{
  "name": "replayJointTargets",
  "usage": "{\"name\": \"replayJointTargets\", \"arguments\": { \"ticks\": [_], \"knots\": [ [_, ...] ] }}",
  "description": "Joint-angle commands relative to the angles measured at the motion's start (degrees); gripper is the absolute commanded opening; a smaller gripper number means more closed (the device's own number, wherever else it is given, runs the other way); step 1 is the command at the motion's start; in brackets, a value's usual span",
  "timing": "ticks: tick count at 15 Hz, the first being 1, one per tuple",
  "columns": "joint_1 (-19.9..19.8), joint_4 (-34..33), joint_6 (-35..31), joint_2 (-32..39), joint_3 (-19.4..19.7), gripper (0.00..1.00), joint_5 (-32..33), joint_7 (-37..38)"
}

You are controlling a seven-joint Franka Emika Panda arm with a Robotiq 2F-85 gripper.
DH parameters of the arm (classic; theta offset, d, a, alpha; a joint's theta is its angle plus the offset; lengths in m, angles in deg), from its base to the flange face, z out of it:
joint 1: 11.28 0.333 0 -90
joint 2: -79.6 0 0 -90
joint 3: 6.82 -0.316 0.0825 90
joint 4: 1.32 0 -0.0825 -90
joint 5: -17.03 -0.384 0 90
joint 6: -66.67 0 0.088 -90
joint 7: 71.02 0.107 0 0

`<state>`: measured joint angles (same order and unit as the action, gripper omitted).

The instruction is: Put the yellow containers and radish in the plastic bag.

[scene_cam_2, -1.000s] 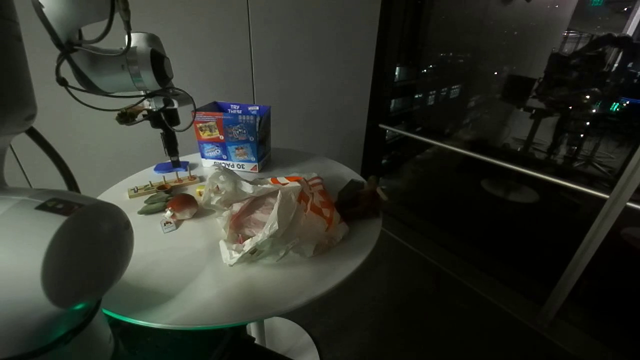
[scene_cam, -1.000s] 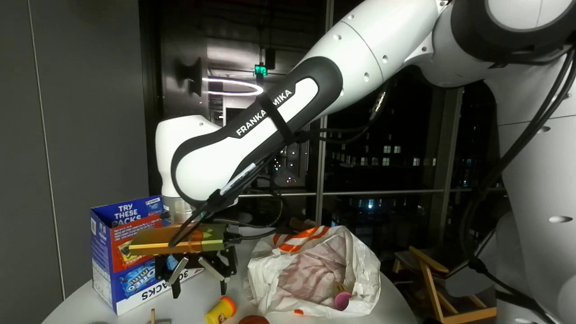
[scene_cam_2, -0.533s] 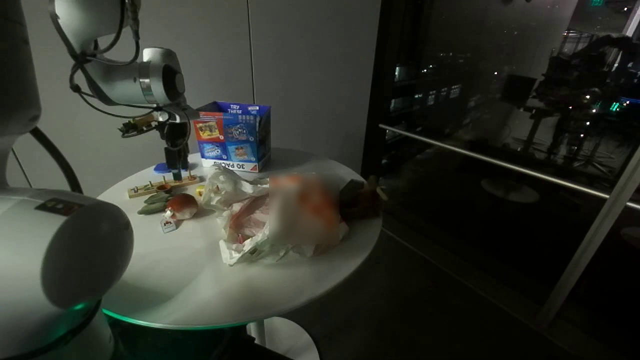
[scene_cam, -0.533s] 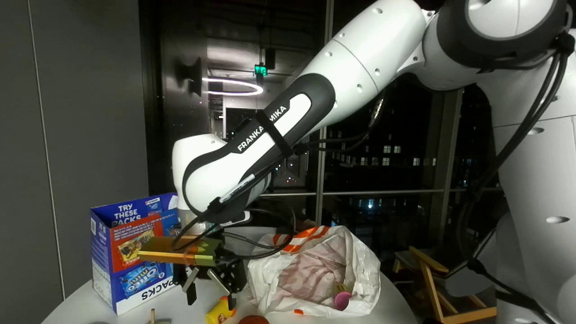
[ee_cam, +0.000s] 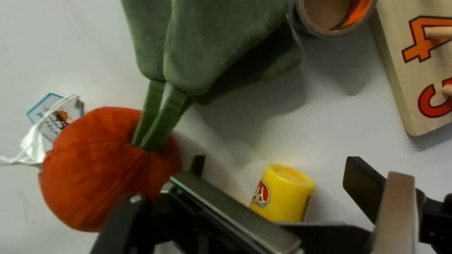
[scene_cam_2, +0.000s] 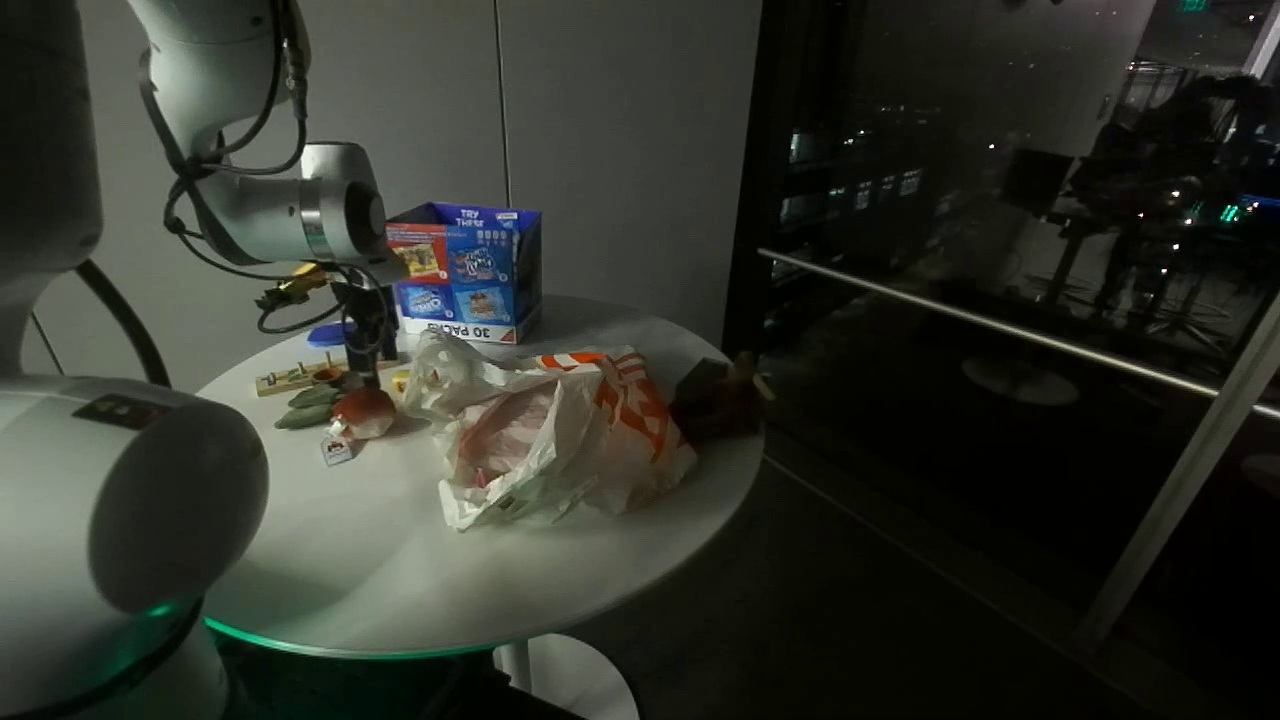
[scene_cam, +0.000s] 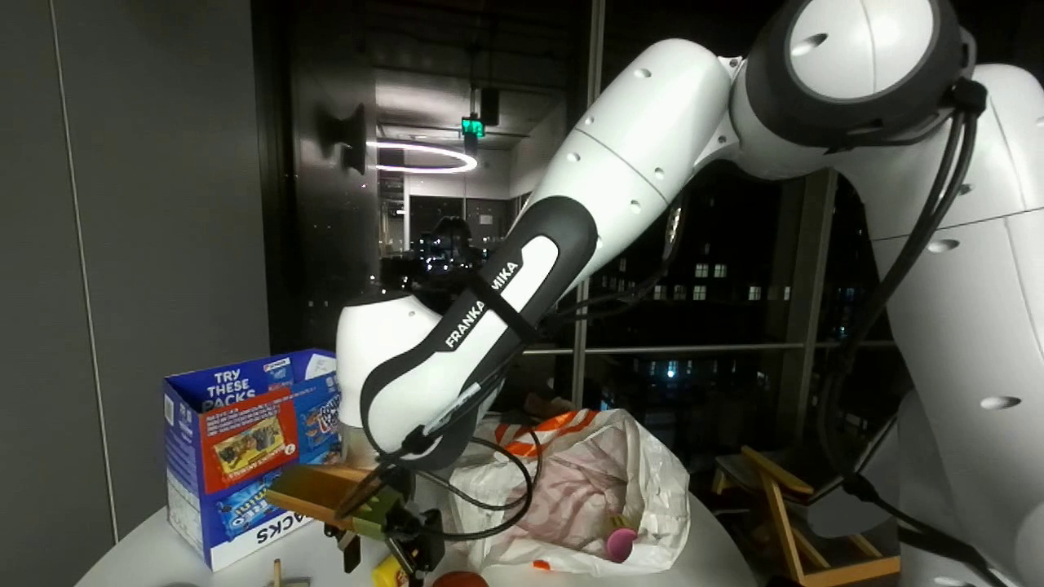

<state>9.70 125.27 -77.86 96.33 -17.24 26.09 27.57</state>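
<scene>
Wrist view. My end effector (ee_cam: 277, 173) shows along the bottom of the frame, its two fingers (ee_cam: 363, 190) spread wide with a broad gap between; I have hold of nothing. Yellow container (ee_cam: 287, 192) sits within that gap as this view has it, right of lower centre, its lower part hidden behind my own parts. Bench (ee_cam: 328, 144) shows between it and the fingertip toward the right edge. Contact on its other side: cannot tell. Standing or lying: cannot tell.

Radish (ee_cam: 91, 176), round and red-orange, lower left; its green leaves (ee_cam: 212, 38) run up to the top edge. Small printed tag (ee_cam: 56, 118) with white string just beside it, at left. Upper right, a wooden board (ee_cam: 395, 81) with pegs, numerals 4 and 3 in sight. Brown-rimmed cup (ee_cam: 325, 16) at the top edge, between leaves and board.

Bag (scene_cam: 661, 489): white plastic, orange print, mouth gaping, on the bench in both exterior views. In an exterior view a small pink thing (scene_cam: 621, 545) lies inside it, lower right; too small to name.

In an exterior view a flat blue thing (scene_cam_2: 332, 333) lies left of an upright printed box (scene_cam_2: 465, 285), upper left of the frame. There, radish and a sliver of yellow container rest outside the bag, to its left.
</scene>
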Motion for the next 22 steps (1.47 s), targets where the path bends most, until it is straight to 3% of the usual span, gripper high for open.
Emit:
{"name": "replayJointTargets", "arguments": {
  "ticks": [1, 4, 5, 6, 8, 12, 14, 19, 22],
  "knots": [
    [2.8, 1.0, -5.3, 0.1, 3.8, 1.00, 6.5, 7.0],
    [4.2, 0.6, -5.0, 0.7, 6.0, 1.00, 11.8, 11.9],
    [3.9, 0.4, -4.1, 1.0, 5.6, 0.75, 11.5, 11.5],
    [3.4, 0.2, -3.3, 1.4, 4.8, 0.74, 10.1, 10.6],
    [2.7, 0.2, -2.8, 1.9, 3.9, 0.58, 8.0, 9.1],
    [3.6, 0.5, -2.9, 2.2, 4.7, 0.28, 9.5, 10.1],
    [4.0, 0.7, -2.3, 1.3, 4.9, 0.18, 10.5, 10.3],
    [3.6, 3.6, -2.6, -5.7, 4.9, 0.21, 12.1, 9.9],
    [3.4, 5.5, -1.8, -11.6, 6.2, 0.21, 18.9, 13.8]
  ]
}}
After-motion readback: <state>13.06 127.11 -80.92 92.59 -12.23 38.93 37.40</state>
